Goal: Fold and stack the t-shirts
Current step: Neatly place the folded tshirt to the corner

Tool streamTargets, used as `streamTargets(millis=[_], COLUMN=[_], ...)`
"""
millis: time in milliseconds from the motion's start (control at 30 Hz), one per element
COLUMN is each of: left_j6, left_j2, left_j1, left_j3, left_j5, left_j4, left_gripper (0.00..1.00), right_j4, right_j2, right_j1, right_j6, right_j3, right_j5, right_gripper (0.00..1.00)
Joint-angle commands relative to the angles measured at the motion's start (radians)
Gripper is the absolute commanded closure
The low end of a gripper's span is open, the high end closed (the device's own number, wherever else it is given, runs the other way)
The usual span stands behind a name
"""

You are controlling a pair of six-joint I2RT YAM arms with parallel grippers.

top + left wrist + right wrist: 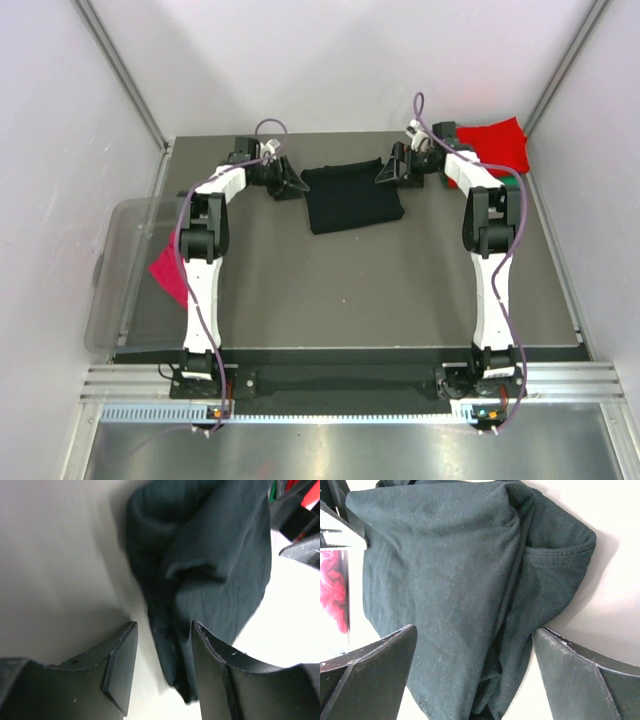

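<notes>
Left hand (164, 630), narrowish, and right hand (475, 635), wide, are straddling the black shirt's (352, 198) far corners, probably setting up a fold.

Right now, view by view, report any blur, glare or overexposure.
Top external: even light, sharp, but the black cloth t-shirt reads as a flat dark patch. Left wrist: grey table washed out white at right, cloth slightly soft. Right wrist: shirt crisp, hem stitching visible; pinkish-red cloth at left edge blurred.
</notes>
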Motion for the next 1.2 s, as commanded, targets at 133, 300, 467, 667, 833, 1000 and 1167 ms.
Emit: streamTargets(millis=[133, 300, 467, 667, 833, 1000, 1167], left_j6=[0.033, 0.039, 0.054, 0.073, 0.097, 0.181, 0.307], left_j2=[0.070, 0.098, 0.114, 0.125, 0.131, 0.073, -0.068], left_j1=[-0.040, -0.064, -0.075, -0.080, -0.081, -0.077, -0.049], left_j3=[0.101, 0.134, 0.166, 0.195, 0.209, 0.222, 0.235], left_j5=[-0.046, -0.052, -0.071, -0.092, -0.106, -0.138, -0.192], left_j4=[-0.009, -0.009, -0.009, -0.017, -0.028, -0.110, -0.241], left_gripper=[0.50, 0.50, 0.51, 0.52, 0.52, 0.43, 0.40], right_j4=[-0.055, -0.042, -0.033, -0.016, 0.016, -0.002, -0.068], right_j2=[0.063, 0.066, 0.075, 0.078, 0.077, 0.043, -0.115], right_j1=[0.039, 0.072, 0.098, 0.098, 0.095, 0.097, 0.085], right_j6=[0.027, 0.053, 0.067, 0.070, 0.069, -0.035, -0.212], right_j3=[-0.047, -0.064, -0.074, -0.090, -0.097, -0.082, -0.138], right_j5=[0.087, 0.053, 0.044, 0.049, 0.016, 0.010, 0.129], right_gripper=[0.00, 0.00, 0.02, 0.14, 0.58, 1.00, 1.00])
